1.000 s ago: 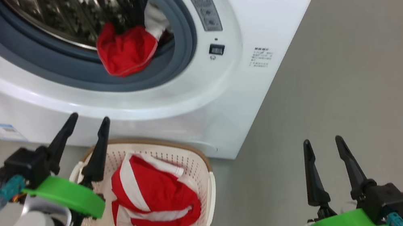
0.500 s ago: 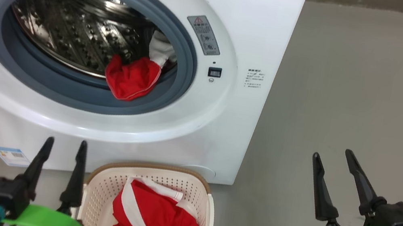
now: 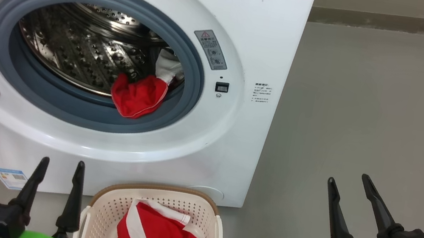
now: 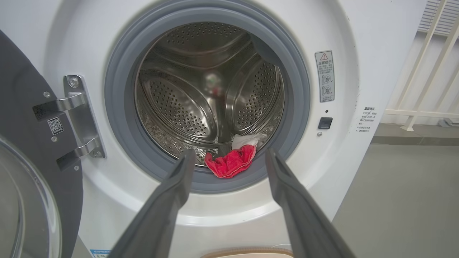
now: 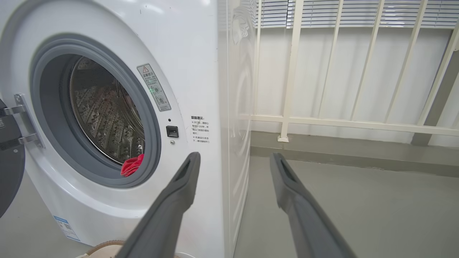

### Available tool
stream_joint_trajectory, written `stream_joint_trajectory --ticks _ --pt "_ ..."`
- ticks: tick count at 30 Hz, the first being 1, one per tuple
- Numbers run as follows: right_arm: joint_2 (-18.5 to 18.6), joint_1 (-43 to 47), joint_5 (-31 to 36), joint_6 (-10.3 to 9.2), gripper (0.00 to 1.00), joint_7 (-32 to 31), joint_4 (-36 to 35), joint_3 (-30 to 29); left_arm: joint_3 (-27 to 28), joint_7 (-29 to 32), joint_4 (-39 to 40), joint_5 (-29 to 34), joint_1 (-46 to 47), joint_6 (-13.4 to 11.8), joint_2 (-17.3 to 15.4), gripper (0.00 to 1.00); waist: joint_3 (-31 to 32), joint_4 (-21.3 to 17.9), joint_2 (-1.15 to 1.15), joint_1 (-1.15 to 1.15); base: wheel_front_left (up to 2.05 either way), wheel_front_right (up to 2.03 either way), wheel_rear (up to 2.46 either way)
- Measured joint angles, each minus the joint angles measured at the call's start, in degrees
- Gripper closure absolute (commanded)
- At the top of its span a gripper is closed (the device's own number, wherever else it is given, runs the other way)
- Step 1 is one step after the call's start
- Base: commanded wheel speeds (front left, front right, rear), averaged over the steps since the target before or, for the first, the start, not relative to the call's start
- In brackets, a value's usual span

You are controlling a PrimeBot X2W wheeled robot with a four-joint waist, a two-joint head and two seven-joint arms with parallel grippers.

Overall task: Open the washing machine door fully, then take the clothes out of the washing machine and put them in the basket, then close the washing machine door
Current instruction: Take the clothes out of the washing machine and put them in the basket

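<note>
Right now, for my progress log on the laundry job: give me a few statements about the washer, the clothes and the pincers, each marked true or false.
1. The washing machine door stands open. True.
2. The drum is empty. False: a red and white garment lies at its front edge.
3. The basket holds red and white clothes. True.
4. The left pincer grips a garment. False: it is open and holds nothing.
5. The right pincer is open, above the floor. True.
</note>
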State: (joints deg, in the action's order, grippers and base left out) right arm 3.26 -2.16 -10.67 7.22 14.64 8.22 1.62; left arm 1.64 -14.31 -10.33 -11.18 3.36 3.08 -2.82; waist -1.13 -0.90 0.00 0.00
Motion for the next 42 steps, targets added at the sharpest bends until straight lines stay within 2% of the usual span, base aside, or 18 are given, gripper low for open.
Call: stream_joint_trajectory --ticks 26,35,42 --pt "0.3 0.9 0.1 0.0 0.0 0.0 0.1 1.2 -0.2 0.0 -0.5 -0.5 -0.2 0.5 0.1 0.0 1.6 -0.2 0.0 0.0 0.0 0.0 0.0" --pt "0.3 1.0 0.1 0.0 0.0 0.0 -0.8 2.0 -0.6 0.0 -1.6 -1.1 0.1 0.5 0.1 0.0 0.2 0.2 0.0 0.0 0.0 0.0 0.0" --pt "0.7 -0.4 -0.1 0.0 0.0 0.0 -2.1 2.5 -1.1 0.0 -3.8 -2.5 7.2 0.5 0.0 0.0 -3.4 0.6 0.0 0.0 0.0 0.0 0.0"
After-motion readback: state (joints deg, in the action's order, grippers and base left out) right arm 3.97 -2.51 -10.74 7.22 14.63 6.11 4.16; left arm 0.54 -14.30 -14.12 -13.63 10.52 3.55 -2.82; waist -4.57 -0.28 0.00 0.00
